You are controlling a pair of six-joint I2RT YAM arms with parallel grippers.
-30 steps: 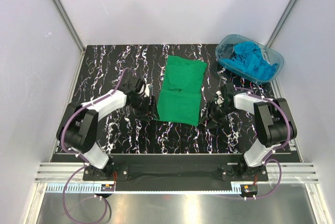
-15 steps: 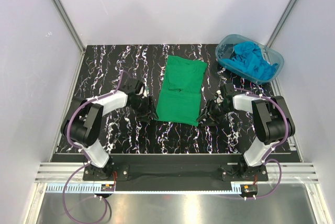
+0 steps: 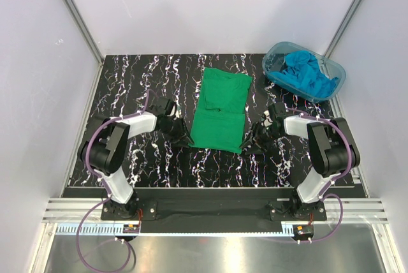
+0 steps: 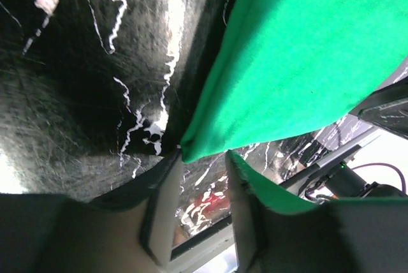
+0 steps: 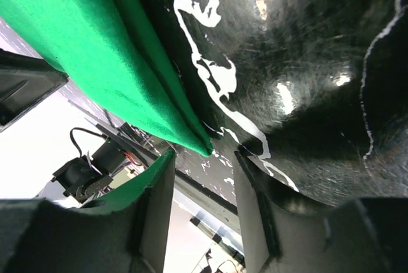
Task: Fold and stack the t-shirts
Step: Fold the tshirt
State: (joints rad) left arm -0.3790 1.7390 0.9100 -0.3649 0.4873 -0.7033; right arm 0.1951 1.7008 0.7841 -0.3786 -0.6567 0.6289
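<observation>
1. The green t-shirt (image 3: 220,110) lay flat in the middle of the black marbled table (image 3: 127,88). It was a narrow strip, with its near hem toward the arms.
2. The left gripper (image 3: 185,139) sat low at the shirt's near-left corner. In the wrist view its jaws were partly apart, with a clear gap between the fingers (image 4: 160,219). The cloth corner was right at the tips, not clamped.
3. The right gripper (image 3: 250,144) mirrored it at the near-right corner. Its jaws were also partly apart, with the corner at the mouth of the gap and nothing pinched.
4. One finger of each gripper showed a green patch. Cloth or reflection, couldn't tell.
5. The turquoise t-shirts (image 3: 306,74) were bunched in the clear tub (image 3: 336,69) at the far-right corner, well apart from both grippers.
</observation>
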